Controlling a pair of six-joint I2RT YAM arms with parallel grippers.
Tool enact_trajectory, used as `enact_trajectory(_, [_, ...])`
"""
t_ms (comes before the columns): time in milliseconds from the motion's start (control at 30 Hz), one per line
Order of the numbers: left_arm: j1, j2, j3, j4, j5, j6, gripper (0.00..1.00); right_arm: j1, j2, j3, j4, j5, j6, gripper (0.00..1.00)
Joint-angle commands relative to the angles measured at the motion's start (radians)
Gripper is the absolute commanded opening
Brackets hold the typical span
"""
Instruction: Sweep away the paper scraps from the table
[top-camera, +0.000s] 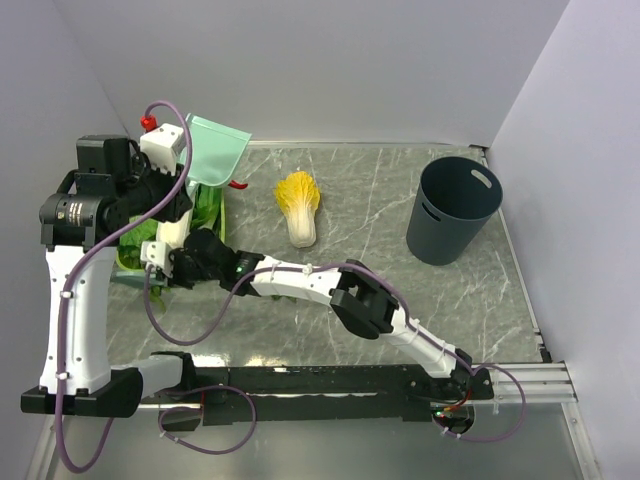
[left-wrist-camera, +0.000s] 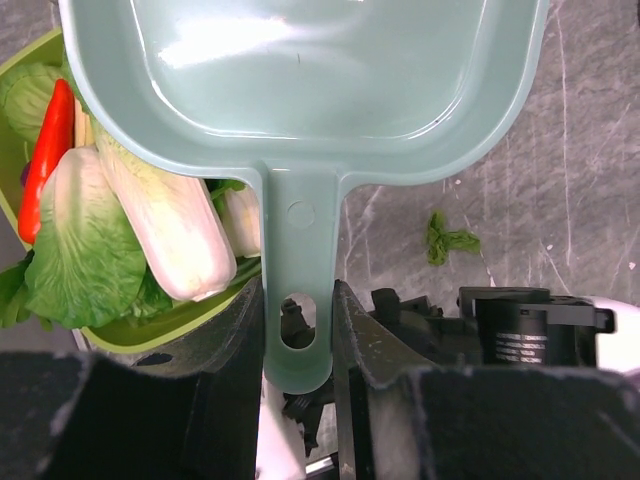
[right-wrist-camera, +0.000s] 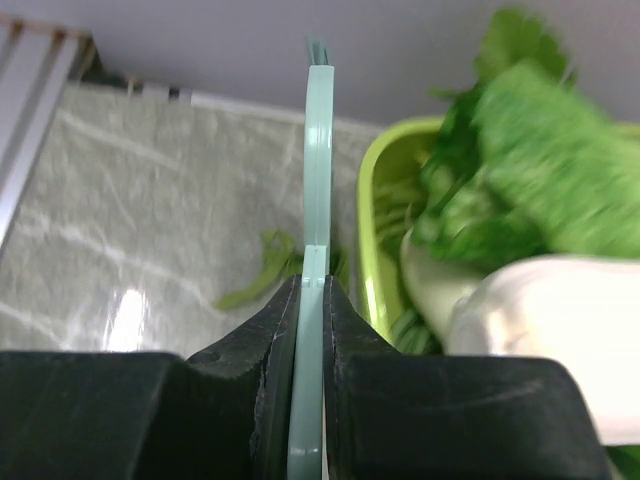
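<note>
My left gripper (left-wrist-camera: 298, 300) is shut on the handle of the teal dustpan (left-wrist-camera: 300, 80), held above the table (left-wrist-camera: 590, 150) at the far left; the dustpan (top-camera: 215, 150) also shows from above. One dark-green paper scrap (left-wrist-camera: 445, 238) lies on the table below the pan's right side. My right gripper (right-wrist-camera: 312, 290) is shut on a thin teal flat tool (right-wrist-camera: 316, 180), seen edge-on. It reaches far left (top-camera: 188, 262) beside the basket. A paper scrap (right-wrist-camera: 262, 270) lies just left of the tool. In the top view a green scrap shows beside the thin tool.
A lime-green basket (left-wrist-camera: 150, 330) of whole cabbages and a red chili (left-wrist-camera: 45, 150) stands at the table's left, close against both grippers; it also shows in the right wrist view (right-wrist-camera: 385, 190). A yellow-topped cabbage half (top-camera: 298, 205) lies mid-table. A dark bin (top-camera: 455, 210) stands back right.
</note>
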Motion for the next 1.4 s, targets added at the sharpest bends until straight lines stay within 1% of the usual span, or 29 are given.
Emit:
enact_trajectory(0, [0.005, -0.009, -0.005, 0.042, 0.041, -0.009, 0.01, 0.008, -0.072, -0.063, 0.012, -0.012, -0.04, 0.0])
enact_trajectory(267, [0.005, -0.047, -0.042, 0.056, 0.064, -0.006, 0.01, 0.01, -0.101, -0.101, -0.042, 0.018, -0.064, 0.0])
enact_trajectory(367, [0.005, -0.06, -0.056, 0.062, 0.074, 0.006, 0.01, 0.01, -0.138, -0.145, -0.073, 0.035, -0.072, 0.0])
enact_trajectory(467, [0.005, -0.072, -0.076, 0.081, 0.089, 0.008, 0.01, 0.008, -0.199, -0.214, -0.122, 0.06, -0.078, 0.0])
enact_trajectory(500, [0.005, -0.075, -0.081, 0.084, 0.094, 0.008, 0.01, 0.008, -0.244, -0.239, -0.123, 0.075, -0.078, 0.0])
enact_trajectory(567, [0.005, -0.083, -0.088, 0.101, 0.1, 0.011, 0.01, 0.005, -0.298, -0.331, -0.182, 0.086, -0.072, 0.0])
enact_trajectory(600, [0.005, -0.084, -0.096, 0.107, 0.101, 0.013, 0.01, 0.007, -0.359, -0.368, -0.2, 0.092, -0.067, 0.0])
enact_trajectory(633, [0.003, -0.09, -0.102, 0.116, 0.103, 0.014, 0.01, 0.001, -0.391, -0.444, -0.24, 0.092, -0.061, 0.0])
enact_trajectory(700, [0.005, -0.097, -0.119, 0.145, 0.106, 0.014, 0.01, -0.007, -0.491, -0.521, -0.293, 0.094, -0.046, 0.0])
enact_trajectory(767, [0.005, -0.103, -0.128, 0.159, 0.113, 0.017, 0.01, -0.022, -0.564, -0.644, -0.365, 0.092, -0.046, 0.0])
enact_trajectory(800, [0.005, -0.103, -0.139, 0.176, 0.115, 0.019, 0.01, -0.024, -0.647, -0.693, -0.382, 0.095, -0.054, 0.0])
enact_trajectory(833, [0.005, -0.109, -0.143, 0.183, 0.115, 0.019, 0.01, -0.028, -0.69, -0.789, -0.404, 0.11, -0.061, 0.0])
enact_trajectory(867, [0.005, -0.109, -0.15, 0.193, 0.118, 0.02, 0.01, -0.036, -0.771, -0.834, -0.445, 0.118, -0.064, 0.0])
enact_trajectory(933, [0.003, -0.115, -0.165, 0.219, 0.13, 0.014, 0.01, -0.053, -0.842, -0.935, -0.51, 0.127, -0.058, 0.0])
enact_trajectory(967, [0.003, -0.115, -0.169, 0.229, 0.132, 0.011, 0.01, -0.08, -0.903, -0.96, -0.54, 0.127, -0.052, 0.0])
enact_trajectory(1000, [0.003, -0.115, -0.179, 0.237, 0.146, 0.008, 0.01, -0.096, -0.933, -0.984, -0.606, 0.13, -0.055, 0.0])
enact_trajectory(1033, [0.005, -0.114, -0.183, 0.252, 0.152, 0.005, 0.01, -0.114, -0.96, -1.018, -0.634, 0.133, -0.061, 0.0])
enact_trajectory(1067, [0.003, -0.113, -0.186, 0.262, 0.153, 0.002, 0.01, -0.131, -1.017, -1.029, -0.663, 0.129, -0.073, 0.0])
enact_trajectory(1100, [0.003, -0.11, -0.189, 0.269, 0.159, -0.001, 0.01, -0.168, -1.042, -1.032, -0.71, 0.124, -0.078, 0.0])
enact_trajectory(1167, [0.003, -0.101, -0.188, 0.276, 0.176, -0.006, 0.01, -0.195, -1.107, -1.006, -0.757, 0.107, -0.086, 0.0])
enact_trajectory(1267, [0.003, -0.087, -0.18, 0.27, 0.202, 0.016, 0.01, -0.214, -1.158, -0.933, -0.806, 0.077, -0.087, 0.0])
enact_trajectory(1367, [0.003, -0.066, -0.177, 0.245, 0.209, 0.049, 0.01, -0.215, -1.165, -0.893, -0.821, 0.066, -0.064, 0.0])
